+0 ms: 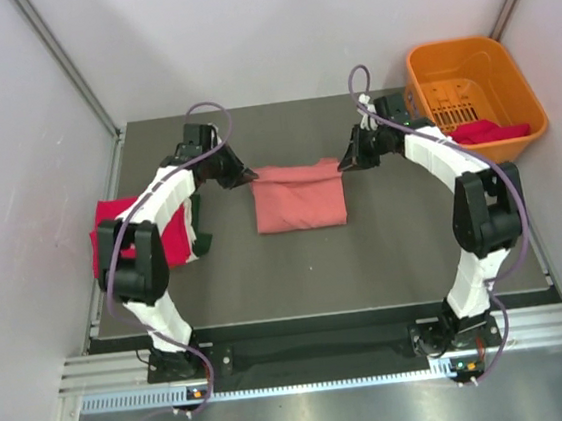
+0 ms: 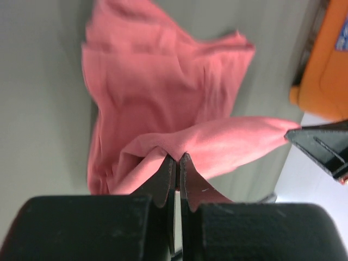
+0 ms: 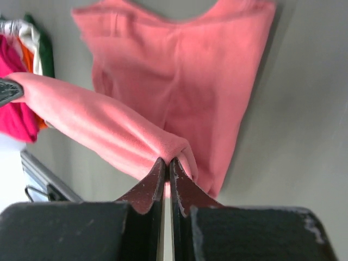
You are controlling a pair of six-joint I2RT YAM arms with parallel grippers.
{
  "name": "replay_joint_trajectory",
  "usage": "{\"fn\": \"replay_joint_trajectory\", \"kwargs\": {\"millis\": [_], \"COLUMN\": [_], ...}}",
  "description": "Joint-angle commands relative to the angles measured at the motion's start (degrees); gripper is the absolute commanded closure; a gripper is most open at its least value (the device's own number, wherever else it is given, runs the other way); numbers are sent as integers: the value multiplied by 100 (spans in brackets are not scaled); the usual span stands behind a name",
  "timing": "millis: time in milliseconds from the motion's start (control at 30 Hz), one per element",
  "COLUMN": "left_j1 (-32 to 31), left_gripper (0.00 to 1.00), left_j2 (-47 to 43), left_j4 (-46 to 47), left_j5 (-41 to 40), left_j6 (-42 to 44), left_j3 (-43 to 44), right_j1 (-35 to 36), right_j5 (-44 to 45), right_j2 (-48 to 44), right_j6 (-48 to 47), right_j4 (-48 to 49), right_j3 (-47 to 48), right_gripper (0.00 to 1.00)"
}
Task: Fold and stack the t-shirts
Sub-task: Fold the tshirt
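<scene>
Far corners of salmon-pink t-shirt [image 1: 300,200] pinched by left gripper [image 1: 250,176] and right gripper [image 1: 343,164], open grey table [image 1: 386,255] nearside, white walls [image 1: 272,30]

The pink shirt [image 1: 300,198] is seen to be soft matt cloth, the table [image 1: 386,250] dull and smooth, the basket [image 1: 521,85] probably glossy plastic.

"Where does it all sit?"
"The folded shirt [image 1: 299,197] lies mid-table [image 1: 367,262]. The left gripper [image 1: 250,176] pinches its far left corner, the right gripper [image 1: 343,164] its far right."
"The rest?"
"The shirt pile [image 1: 176,244] is at the left edge, the basket [image 1: 508,76] at the far right corner with a loose shirt [image 1: 489,131] in it."
</scene>
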Motion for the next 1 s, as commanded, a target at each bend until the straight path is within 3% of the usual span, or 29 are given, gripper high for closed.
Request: {"fn": "replay_joint_trajectory", "kwargs": {"millis": [0, 100, 133, 167, 200, 233, 267, 300, 333, 433, 567, 733, 833, 967], "left_j1": [187, 231, 249, 275, 301, 293, 284, 267, 266, 266, 231, 126, -31, -374], "left_gripper": [100, 100, 100, 94, 79, 58, 44, 24, 9, 5, 6, 7, 6, 12], "left_j2": [574, 1679, 1910, 2121, 2306, 2551, 2606, 2633, 2511, 1986, 1333, 833, 394, 295], "left_j4": [357, 507, 516, 498, 455, 437, 306, 192, 147, 251, 586, 366, 43, -1193], "left_j5": [-216, -84, -41, 73, 178, 197, 110, -126, -198, -496, -708, -998, -1813, -3824], "left_j6": [-14, -84, -119, -145, -189, -146, -94, -32, 151, 425, 636, 1075, 1584, 2200], "left_j3": [706, 1428, 1639, 1859, 2278, 2465, 2624, 2826, 2819, 2293, 1213, 772, 569, 901], "right_j1": [-229, -282, -290, -291, -291, -291, -291, -291, -291, -291, -308, -203, -185, -167], "right_j5": [79, -44, -62, -62, -1, 95, 322, 377, 386, 334, 325, 596, 729, 782], "right_j2": [504, 1302, 1462, 1612, 1726, 1780, 1711, 1588, 1291, 868, 690, 953, 989, 849], "right_j6": [0, 150, 185, 185, 168, 133, 89, 54, 10, -263, -430, -641, -676, -667], "right_j4": [159, 221, 248, 265, 265, 326, 449, 607, 956, 1240, 1329, 812, 723, 810], "right_j3": [705, 1345, 1514, 1690, 2005, 2077, 2061, 1773, 1570, 946, 436, 619, 619, 269], "right_gripper": [100, 99, 93, 79, 45, 37, 29, 12, 8, 9, 17, 18, 16, 16]}}
